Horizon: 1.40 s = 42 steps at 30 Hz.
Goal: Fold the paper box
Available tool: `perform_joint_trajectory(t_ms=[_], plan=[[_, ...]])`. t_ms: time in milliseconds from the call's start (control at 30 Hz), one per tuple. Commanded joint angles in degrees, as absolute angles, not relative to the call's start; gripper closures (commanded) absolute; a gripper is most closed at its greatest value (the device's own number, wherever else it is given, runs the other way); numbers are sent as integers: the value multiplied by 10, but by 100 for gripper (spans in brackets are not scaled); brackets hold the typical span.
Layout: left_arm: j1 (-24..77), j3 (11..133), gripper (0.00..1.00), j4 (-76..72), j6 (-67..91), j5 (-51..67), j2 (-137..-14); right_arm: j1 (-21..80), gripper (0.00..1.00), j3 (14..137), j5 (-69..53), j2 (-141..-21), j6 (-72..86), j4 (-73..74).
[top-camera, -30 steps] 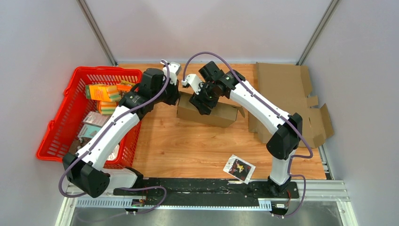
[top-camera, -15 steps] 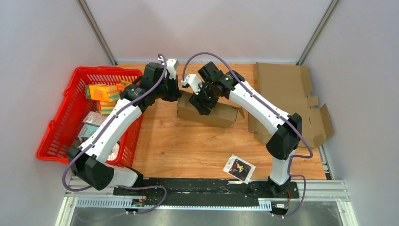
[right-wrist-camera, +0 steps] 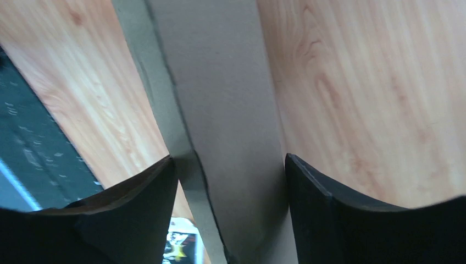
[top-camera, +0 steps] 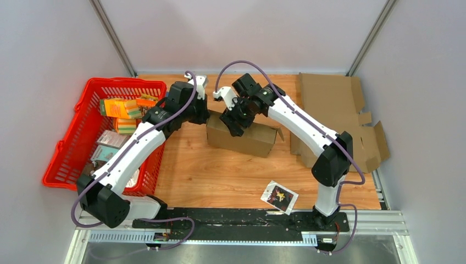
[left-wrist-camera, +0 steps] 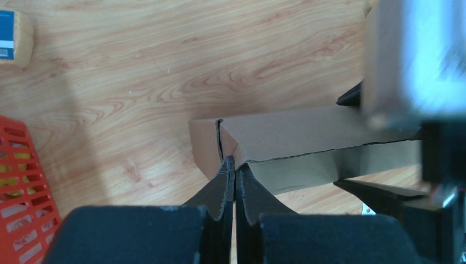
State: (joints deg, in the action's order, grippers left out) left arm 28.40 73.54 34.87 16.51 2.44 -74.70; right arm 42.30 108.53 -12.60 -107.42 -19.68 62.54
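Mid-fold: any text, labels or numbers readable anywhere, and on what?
None can be read.
Packs in basket: print too small.
Packet: picture, any print too small.
Blue label, left wrist view: blurred.
Box: plain cardboard.

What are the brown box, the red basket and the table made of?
The box looks like cardboard: dull brown, with creased flaps and a thin raw edge. The basket looks like plastic: bright red, slightly shiny, moulded in a grid of holes. The table looks like wood, with grain lines, though it may be only a smooth printed wood-look top.
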Motion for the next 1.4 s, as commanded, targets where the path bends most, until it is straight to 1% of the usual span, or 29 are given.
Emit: perform_joint_trajectory(t_ms=[0,33,67,100,133,200,233,333,400,500,533,567,600,633,733,800,900,933,1000,1067,1200,1267,1367], plan=[[287,723,100,382,157,6,-745,381,24,1045,-161,-1015,-37,577],[287,723,100,384,158,5,-745,374,20,1025,-155,-1002,-4,574],[287,723,100,383,159,4,-744,358,19,1013,-156,-988,20,575],[287,722,100,384,159,2,-744,348,17,1000,-149,-952,39,575],[287,721,100,383,160,3,-744,338,11,972,-142,-934,77,579],[287,722,100,386,160,2,-744,322,9,939,-136,-883,88,581],[287,722,100,388,159,3,-744,320,6,917,-130,-830,92,573],[287,719,100,383,161,11,-738,318,4,837,-86,-748,105,563],[287,715,100,383,163,19,-734,313,7,803,-34,-722,116,575],[287,709,100,382,164,22,-726,308,17,760,-4,-682,114,569],[287,708,100,381,164,22,-725,308,26,752,-4,-676,114,562],[286,708,100,382,164,21,-725,308,33,746,-6,-668,114,558],[287,712,100,388,163,21,-726,308,38,737,-14,-665,114,552],[287,713,100,391,163,21,-727,308,45,729,-23,-663,114,532],[287,716,100,395,163,20,-729,308,54,724,-41,-668,116,525],[287,722,100,402,163,18,-730,307,57,724,-20,-673,116,530],[287,724,100,407,162,18,-729,308,68,726,-5,-679,115,536],[287,725,100,407,163,18,-729,308,74,729,-10,-680,124,534],[287,726,100,405,165,21,-730,308,80,733,-39,-683,141,530],[287,728,100,406,169,25,-733,308,83,737,-55,-684,175,521],[287,729,100,406,173,33,-736,308,100,747,-48,-685,252,512],[287,729,100,408,174,35,-736,308,100,742,-41,-682,305,498],[287,728,100,409,174,33,-731,308,100,732,-45,-688,332,478]])
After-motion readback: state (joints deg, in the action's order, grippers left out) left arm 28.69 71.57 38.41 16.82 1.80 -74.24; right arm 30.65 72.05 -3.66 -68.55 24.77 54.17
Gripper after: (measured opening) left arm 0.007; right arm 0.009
